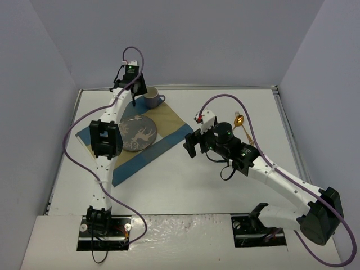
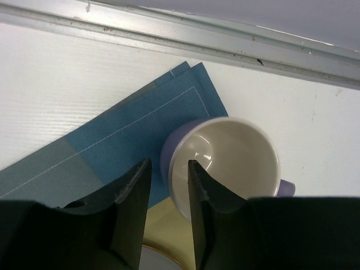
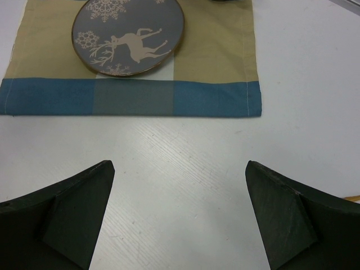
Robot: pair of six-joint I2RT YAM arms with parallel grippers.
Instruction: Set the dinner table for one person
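Observation:
A lilac mug (image 1: 151, 99) with a white inside (image 2: 236, 152) stands upright on the far corner of the blue-and-tan placemat (image 1: 135, 160). My left gripper (image 1: 136, 93) hangs over it; in the left wrist view (image 2: 167, 163) the jaws stand narrowly apart astride the mug's left wall, with a thin gap showing on the outer side. A grey plate with a deer print (image 1: 138, 132) lies on the placemat. My right gripper (image 1: 194, 145) is wide open and empty (image 3: 180, 169) over the bare white dinner table (image 1: 197, 185), just right of the placemat (image 3: 129, 97) and plate (image 3: 128, 35).
A gold spoon (image 1: 239, 120) and another gold utensil (image 1: 248, 139) lie on the table behind the right arm. A metal rail (image 2: 225, 42) runs along the table's far edge, close behind the mug. Grey walls enclose the table.

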